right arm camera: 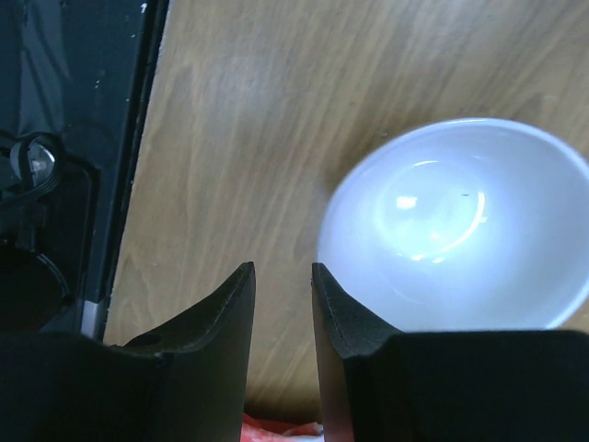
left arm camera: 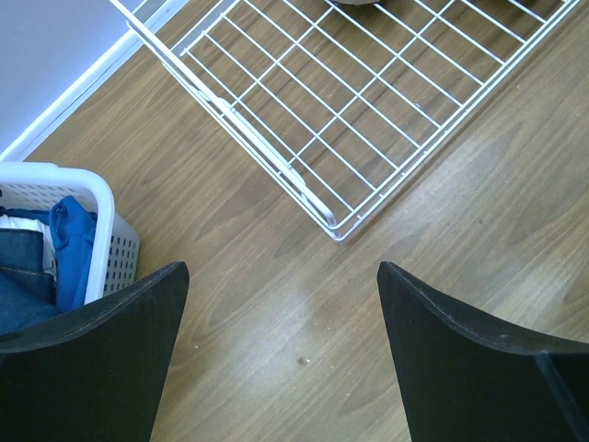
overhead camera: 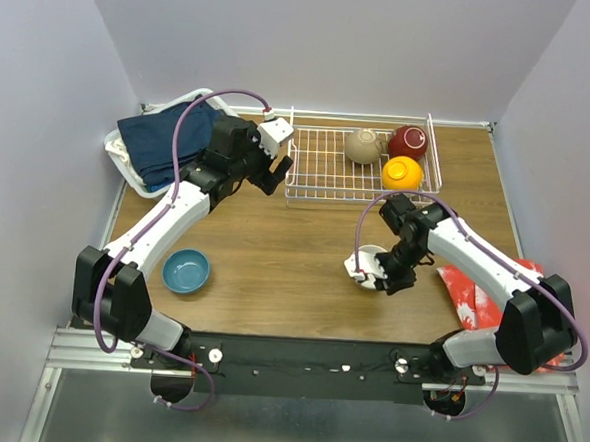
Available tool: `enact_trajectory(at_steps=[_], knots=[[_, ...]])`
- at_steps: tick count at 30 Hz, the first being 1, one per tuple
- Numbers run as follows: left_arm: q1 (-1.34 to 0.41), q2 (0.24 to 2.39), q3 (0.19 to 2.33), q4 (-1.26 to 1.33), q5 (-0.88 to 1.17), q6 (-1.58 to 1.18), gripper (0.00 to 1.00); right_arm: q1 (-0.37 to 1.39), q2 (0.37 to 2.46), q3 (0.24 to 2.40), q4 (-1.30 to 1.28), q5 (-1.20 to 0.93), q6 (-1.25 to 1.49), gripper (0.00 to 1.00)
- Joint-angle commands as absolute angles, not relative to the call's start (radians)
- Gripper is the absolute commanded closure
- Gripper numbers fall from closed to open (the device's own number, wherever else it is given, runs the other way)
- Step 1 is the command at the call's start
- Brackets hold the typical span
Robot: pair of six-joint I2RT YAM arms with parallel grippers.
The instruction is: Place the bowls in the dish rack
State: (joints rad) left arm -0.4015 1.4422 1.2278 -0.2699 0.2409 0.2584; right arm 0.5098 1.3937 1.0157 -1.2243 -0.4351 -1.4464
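Observation:
The white wire dish rack [overhead camera: 323, 173] holds a cream bowl [overhead camera: 363, 145], a maroon bowl [overhead camera: 408, 142] and an orange bowl [overhead camera: 402, 172] at its right end. A white bowl [overhead camera: 369, 256] sits upright on the table; in the right wrist view it [right arm camera: 460, 230] lies just right of my right gripper [right arm camera: 281, 269]. The jaws stand a narrow gap apart with only wood between them. A blue bowl [overhead camera: 186, 270] sits at the near left. My left gripper [overhead camera: 278, 165] is wide open and empty above the table [left arm camera: 281, 276], by the rack's near left corner [left arm camera: 304, 120].
A white plastic basket [overhead camera: 126, 161] with dark blue cloth stands at the back left, also in the left wrist view [left arm camera: 101, 212]. A red and white packet [overhead camera: 476, 292] lies at the near right. The black base rail [right arm camera: 64, 138] is close to my right gripper.

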Motion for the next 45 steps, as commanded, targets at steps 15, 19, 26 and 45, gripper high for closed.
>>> enact_trajectory(at_steps=[15, 19, 26, 45], knots=[[-0.405, 1.459, 1.239, -0.259, 0.247, 0.241, 0.07, 0.515, 1.398, 1.023, -1.178, -0.399, -1.433, 0.64], [-0.405, 1.473, 1.239, -0.255, 0.253, 0.235, 0.07, 0.515, 1.329, 1.037, -1.197, -0.41, -1.448, 0.65], [-0.405, 1.486, 1.246, -0.244, 0.275, 0.212, 0.07, 0.515, 1.351, 0.997, -1.131, -0.394, -1.44, 0.62], [-0.405, 1.477, 1.236, -0.245, 0.262, 0.222, 0.07, 0.515, 1.367, 0.919, -0.974, -0.348, -1.439, 0.93]])
